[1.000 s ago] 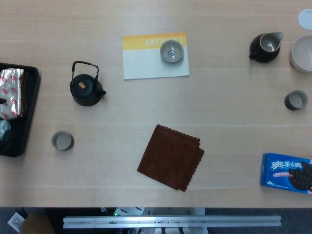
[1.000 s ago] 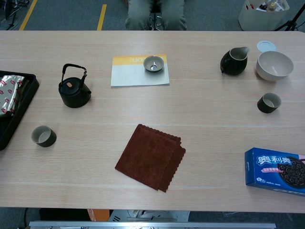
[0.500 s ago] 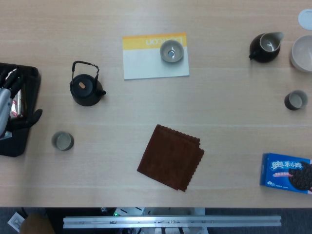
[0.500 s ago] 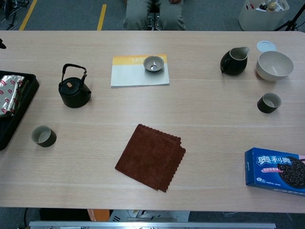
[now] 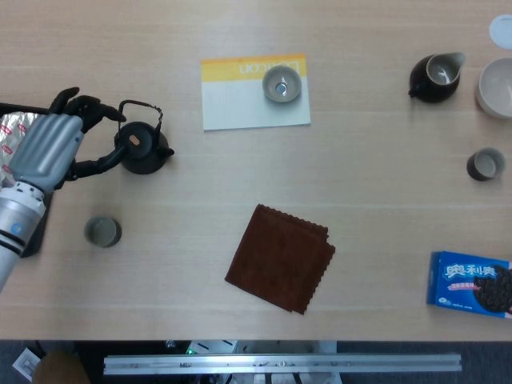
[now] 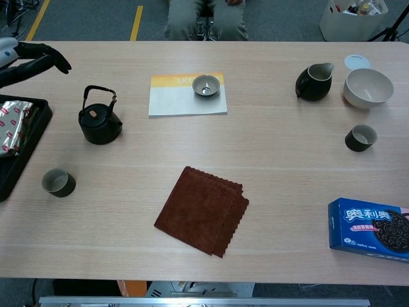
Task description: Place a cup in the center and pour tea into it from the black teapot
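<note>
Left hand spread wide, holding nothing, poised beside small black cast-iron teapot just to its right; handle upright.

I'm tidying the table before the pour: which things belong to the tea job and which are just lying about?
For the job: black teapot, left cup, right cup, left hand.

Lying about: brown cloth, booklet, small bowl, pitcher, white bowl, cookie box, tray.
</note>
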Controlling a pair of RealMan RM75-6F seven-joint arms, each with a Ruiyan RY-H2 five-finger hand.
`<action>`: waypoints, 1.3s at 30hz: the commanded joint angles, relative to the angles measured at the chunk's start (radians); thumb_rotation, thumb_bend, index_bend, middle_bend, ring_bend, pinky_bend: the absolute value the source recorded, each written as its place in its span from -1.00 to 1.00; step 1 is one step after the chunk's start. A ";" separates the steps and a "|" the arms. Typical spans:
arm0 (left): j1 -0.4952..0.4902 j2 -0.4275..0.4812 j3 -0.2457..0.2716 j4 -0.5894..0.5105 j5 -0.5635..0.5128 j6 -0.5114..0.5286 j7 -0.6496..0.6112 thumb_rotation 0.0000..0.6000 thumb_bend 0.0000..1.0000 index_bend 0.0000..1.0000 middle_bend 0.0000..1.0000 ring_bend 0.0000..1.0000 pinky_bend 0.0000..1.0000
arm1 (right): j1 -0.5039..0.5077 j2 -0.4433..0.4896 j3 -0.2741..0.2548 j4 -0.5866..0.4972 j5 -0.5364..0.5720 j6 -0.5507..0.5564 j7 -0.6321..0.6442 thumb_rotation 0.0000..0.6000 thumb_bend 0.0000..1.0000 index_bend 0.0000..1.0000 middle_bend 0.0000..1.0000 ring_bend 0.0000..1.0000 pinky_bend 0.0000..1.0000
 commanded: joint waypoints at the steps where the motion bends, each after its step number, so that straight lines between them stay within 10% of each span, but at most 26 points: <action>1: -0.042 -0.042 -0.003 0.040 -0.041 -0.041 0.044 -1.00 -0.74 -0.43 -0.42 -0.66 -0.96 | 0.004 -0.003 -0.005 0.001 -0.005 -0.006 0.004 1.00 -0.48 -0.64 -0.75 -0.97 -0.96; 39: -0.297 -0.399 0.028 0.494 -0.539 -0.178 0.540 -1.00 -0.74 -0.56 -0.59 -0.76 -1.00 | 0.036 -0.036 -0.012 0.058 0.071 -0.074 0.044 1.00 -0.48 -0.64 -0.75 -0.97 -0.96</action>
